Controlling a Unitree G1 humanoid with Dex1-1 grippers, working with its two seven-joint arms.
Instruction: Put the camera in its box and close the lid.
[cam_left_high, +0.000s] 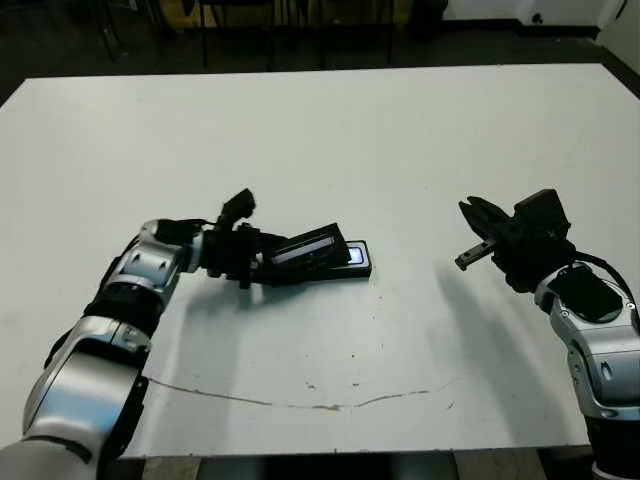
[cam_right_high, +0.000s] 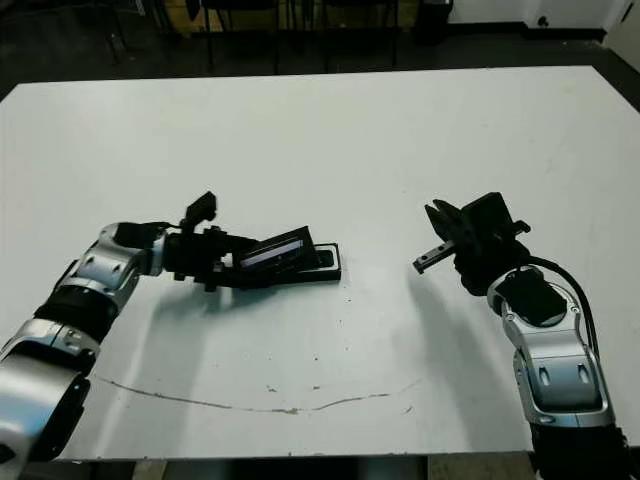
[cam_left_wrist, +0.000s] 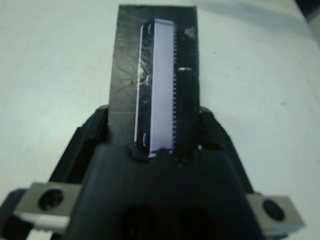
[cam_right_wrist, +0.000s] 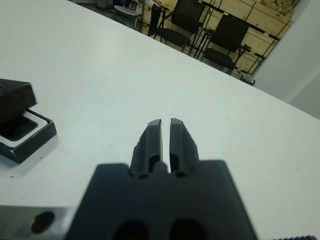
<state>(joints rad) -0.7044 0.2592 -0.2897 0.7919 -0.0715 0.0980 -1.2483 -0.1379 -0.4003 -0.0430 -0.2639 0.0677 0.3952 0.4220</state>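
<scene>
White table (cam_left_high: 400, 150) carries the box (cam_left_high: 358, 262) near its middle, where the left gripper (cam_left_high: 262, 258) clamps the lid (cam_left_high: 305, 246) tilted over it, the right gripper (cam_left_high: 468, 238) idles pinched empty, and an uneven release could leave it askew.

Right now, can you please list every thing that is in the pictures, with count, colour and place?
lid: one, black with a pale glossy strip, held tilted by the left gripper over the left part of the box.
box: one, black with white lining, on the table near its middle, right end uncovered.
camera: cannot be told apart in the box.
table: one, white.
chairs: several, black, beyond the table's far edge.
left gripper: one, black, jaws closed on the lid.
right gripper: one, black, jaws closed and empty, right of the box, above the table.
</scene>
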